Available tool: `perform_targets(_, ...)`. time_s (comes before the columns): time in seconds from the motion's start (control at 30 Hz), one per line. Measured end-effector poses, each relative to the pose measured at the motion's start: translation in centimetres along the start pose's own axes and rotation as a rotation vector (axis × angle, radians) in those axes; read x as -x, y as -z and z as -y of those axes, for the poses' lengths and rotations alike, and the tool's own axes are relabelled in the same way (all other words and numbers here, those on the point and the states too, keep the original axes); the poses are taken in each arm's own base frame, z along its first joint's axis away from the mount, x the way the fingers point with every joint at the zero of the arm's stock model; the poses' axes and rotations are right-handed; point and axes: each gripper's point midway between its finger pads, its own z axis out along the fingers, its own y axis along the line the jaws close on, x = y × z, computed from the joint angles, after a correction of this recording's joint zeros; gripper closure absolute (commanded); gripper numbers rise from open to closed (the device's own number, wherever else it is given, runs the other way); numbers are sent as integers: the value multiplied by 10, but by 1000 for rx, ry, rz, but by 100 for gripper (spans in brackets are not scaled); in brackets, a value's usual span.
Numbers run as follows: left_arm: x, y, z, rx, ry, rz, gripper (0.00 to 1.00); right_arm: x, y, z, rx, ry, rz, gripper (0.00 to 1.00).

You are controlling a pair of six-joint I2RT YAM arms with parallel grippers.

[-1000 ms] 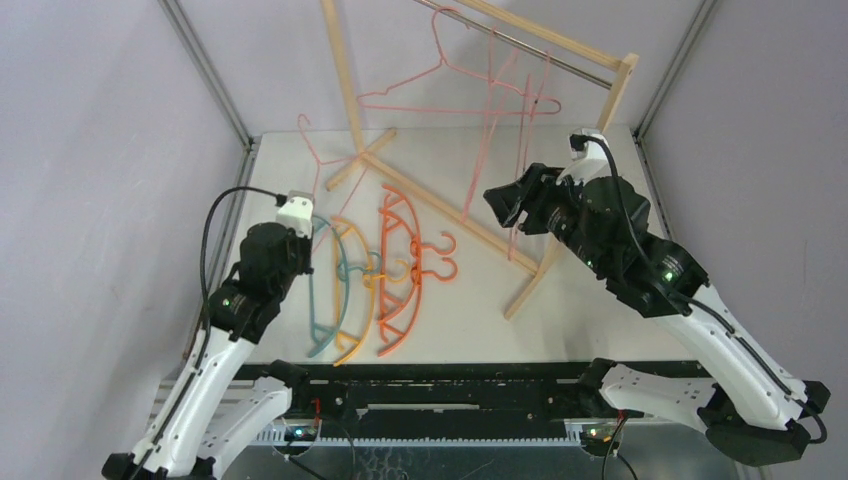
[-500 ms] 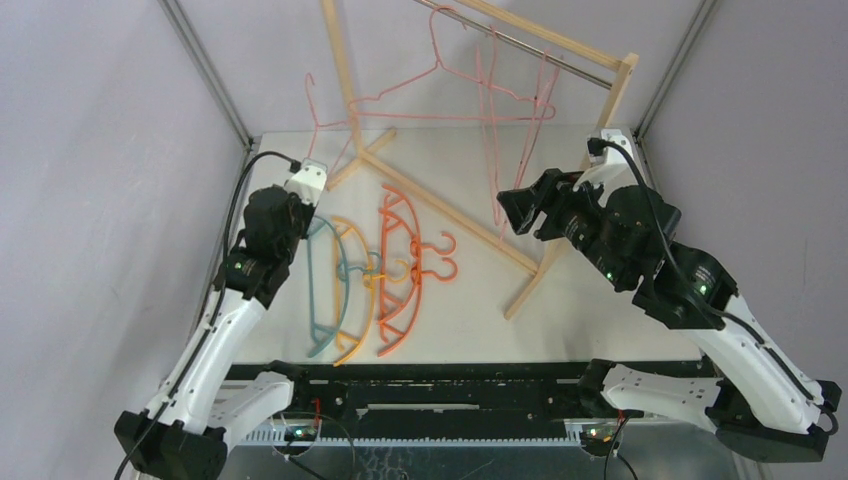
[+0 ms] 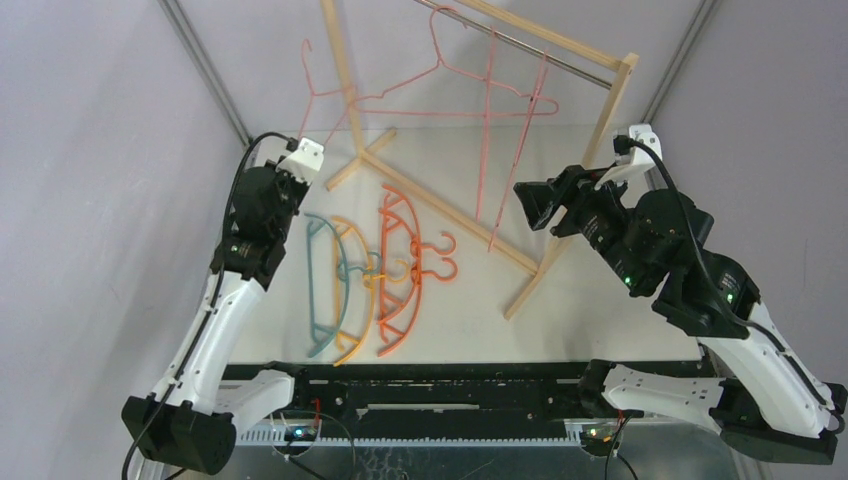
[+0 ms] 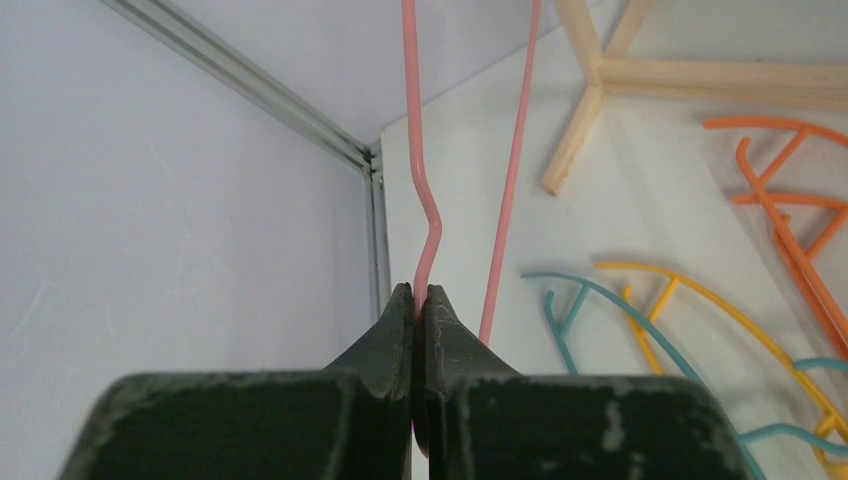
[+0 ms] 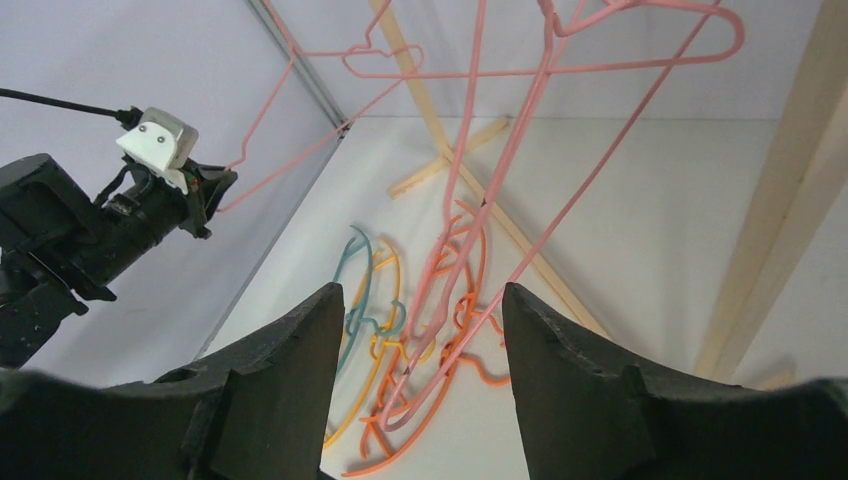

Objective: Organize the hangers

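My left gripper [image 4: 418, 292] is shut on the wire of a thin pink hanger [image 4: 412, 150]. In the top view that hanger [image 3: 312, 95] is held up in the air at the back left, above the left gripper [image 3: 298, 168]. Three more pink wire hangers [image 3: 487, 110] hang from the rack's rod. My right gripper [image 3: 532, 204] stands open beside their lower ends. In the right wrist view their lower corner [image 5: 440, 330] shows between the open fingers [image 5: 300, 340], ungripped. Teal [image 3: 322, 290], yellow [image 3: 356, 300] and orange [image 3: 400, 275] plastic hangers lie on the table.
The pale wooden rack [image 3: 345, 70] stands tilted across the back, its metal rod [image 3: 565, 58] up at the right and its foot bars [image 3: 450, 215] running over the table. Grey walls close in on both sides. The white table [image 3: 580, 320] shows bare at the right front.
The left gripper has risen and moved toward the back with the pink hanger. The right arm has drawn back to the right, and the hanging pink hangers have swung straight.
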Motion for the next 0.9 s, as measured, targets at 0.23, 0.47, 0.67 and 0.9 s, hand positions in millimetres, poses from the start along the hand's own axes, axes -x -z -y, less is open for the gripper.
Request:
perform_targets(0.23,28,-13,-5,-14,-39,89,100,3,0,5,-27,17,13,31)
perform_targets(0.47,75,-10,-4,-91,-69,253,100,7,-3,9,-47,34,32,30)
perform_targets(0.67,111,2,2,-170,-73,394,100,9,-7,14,-68,31,42,29)
perform_targets(0.9,132,14,1,-187,-60,492,100,5,-15,19,-80,32,27,29)
